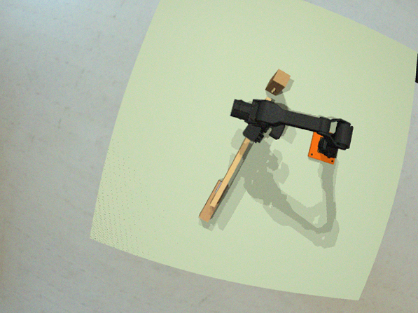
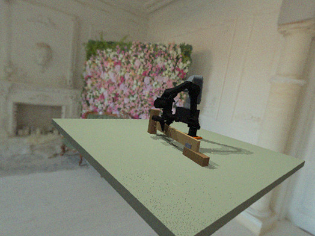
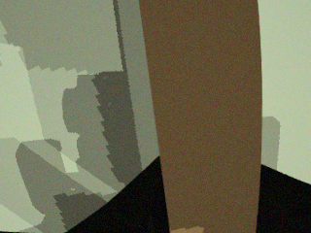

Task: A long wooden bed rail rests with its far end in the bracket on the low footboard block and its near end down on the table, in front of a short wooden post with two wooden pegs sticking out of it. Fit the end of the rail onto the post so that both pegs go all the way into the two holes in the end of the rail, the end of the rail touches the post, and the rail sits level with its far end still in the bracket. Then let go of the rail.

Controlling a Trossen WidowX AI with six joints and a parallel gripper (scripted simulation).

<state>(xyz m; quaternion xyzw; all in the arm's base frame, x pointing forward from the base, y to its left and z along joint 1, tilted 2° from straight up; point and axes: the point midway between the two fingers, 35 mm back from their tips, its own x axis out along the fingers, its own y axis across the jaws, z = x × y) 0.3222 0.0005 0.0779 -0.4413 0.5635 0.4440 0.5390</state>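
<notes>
The long wooden rail (image 1: 234, 166) (image 2: 180, 137) (image 3: 208, 111) runs from the low footboard block (image 1: 206, 213) (image 2: 198, 157) toward the short post (image 1: 278, 80) (image 2: 152, 124). Its far end sits in the grey bracket (image 2: 188, 145) on the block. My gripper (image 1: 254, 131) (image 2: 163, 119) is shut on the rail close to its near end. That near end (image 1: 268, 98) peeks out past the arm, just short of the post's peg face (image 1: 273, 90). In the wrist view the rail fills the middle. The pegs and the holes are too small to tell apart.
The arm's orange base plate (image 1: 320, 152) (image 2: 197, 137) stands to the right of the rail. The green table top (image 1: 191, 78) (image 2: 148, 171) ends in edges on all sides.
</notes>
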